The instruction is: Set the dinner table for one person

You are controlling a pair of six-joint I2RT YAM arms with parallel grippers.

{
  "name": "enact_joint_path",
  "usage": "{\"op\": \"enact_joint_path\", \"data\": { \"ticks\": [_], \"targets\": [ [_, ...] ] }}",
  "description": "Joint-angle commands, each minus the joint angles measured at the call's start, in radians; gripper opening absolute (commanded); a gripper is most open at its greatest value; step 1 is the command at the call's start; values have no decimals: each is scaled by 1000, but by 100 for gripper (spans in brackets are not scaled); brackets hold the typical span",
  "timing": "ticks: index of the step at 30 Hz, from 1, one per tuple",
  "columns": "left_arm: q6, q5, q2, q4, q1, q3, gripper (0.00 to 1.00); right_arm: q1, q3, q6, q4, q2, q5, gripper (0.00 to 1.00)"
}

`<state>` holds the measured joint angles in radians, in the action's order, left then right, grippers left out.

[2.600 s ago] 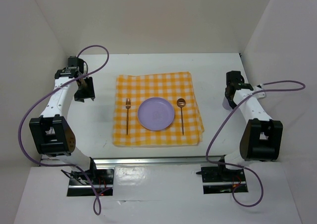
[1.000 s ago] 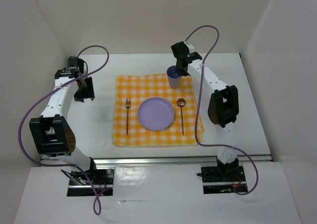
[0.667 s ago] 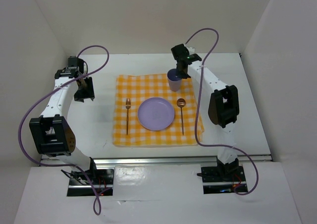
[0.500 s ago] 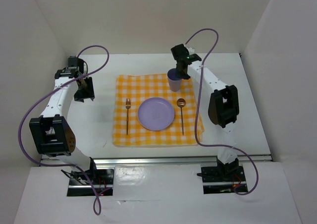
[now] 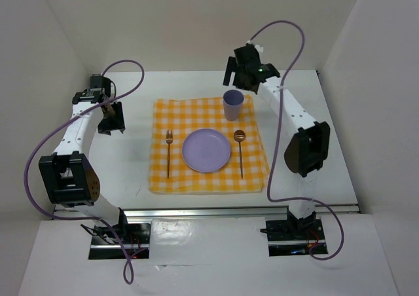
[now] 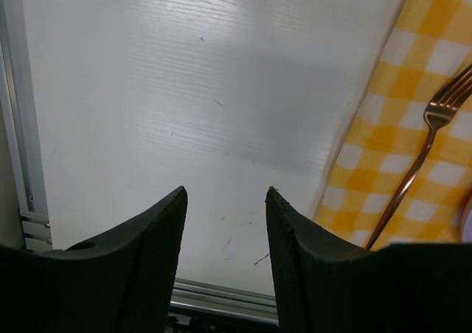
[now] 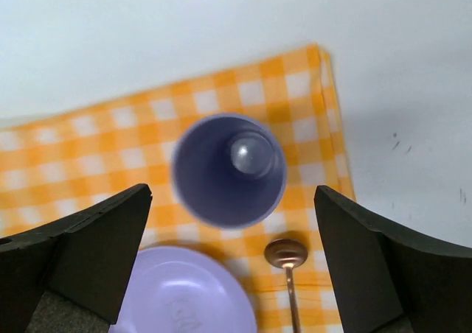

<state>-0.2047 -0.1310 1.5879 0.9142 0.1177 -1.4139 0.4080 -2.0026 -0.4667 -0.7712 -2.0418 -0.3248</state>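
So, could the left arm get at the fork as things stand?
Probably yes. The left pincer is open and empty over bare table beside the cloth, and the fork lies on that side with nothing between them.

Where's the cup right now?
In the top view the cup stands upright on the cloth's far right corner, just beyond the plate and spoon, free of the open right gripper above it.

Top view, as you face it: the cloth (image 5: 196,109) lies on the middle of the dinner table (image 5: 131,158). On the cloth, the plate (image 5: 206,150) sits centrally, the fork (image 5: 168,153) left of it, the spoon (image 5: 240,152) right, neither touching it. The cup (image 5: 233,105) stands upright behind the spoon, near the cloth's far right corner.
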Motion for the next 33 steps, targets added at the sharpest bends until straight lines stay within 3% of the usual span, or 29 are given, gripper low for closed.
{"op": "enact_joint_path", "data": {
  "ticks": [1, 5, 8, 10, 17, 22, 33],
  "targets": [
    [22, -4, -26, -6, 7, 1, 54, -15, -9, 46, 150, 292, 13, 100],
    [31, -13, -45, -6, 7, 1, 54, -170, 178, 37, 116, 492, 43, 100],
    [31, -22, -55, -17, 7, 15, 54, -367, 401, -36, 60, 651, 43, 100],
    [31, -33, -65, -28, 7, 24, 54, -411, 553, -47, 49, 719, 43, 100],
    [2, -123, -78, -17, 7, 12, 54, -422, 777, -171, -123, 919, 29, 100],
    [2, -150, -118, -17, 7, 23, 54, -422, 878, -196, -154, 1052, 70, 100],
    [11, -179, -187, 5, 7, 24, 54, -422, 831, -155, -223, 1161, 93, 100]
  ]
}}
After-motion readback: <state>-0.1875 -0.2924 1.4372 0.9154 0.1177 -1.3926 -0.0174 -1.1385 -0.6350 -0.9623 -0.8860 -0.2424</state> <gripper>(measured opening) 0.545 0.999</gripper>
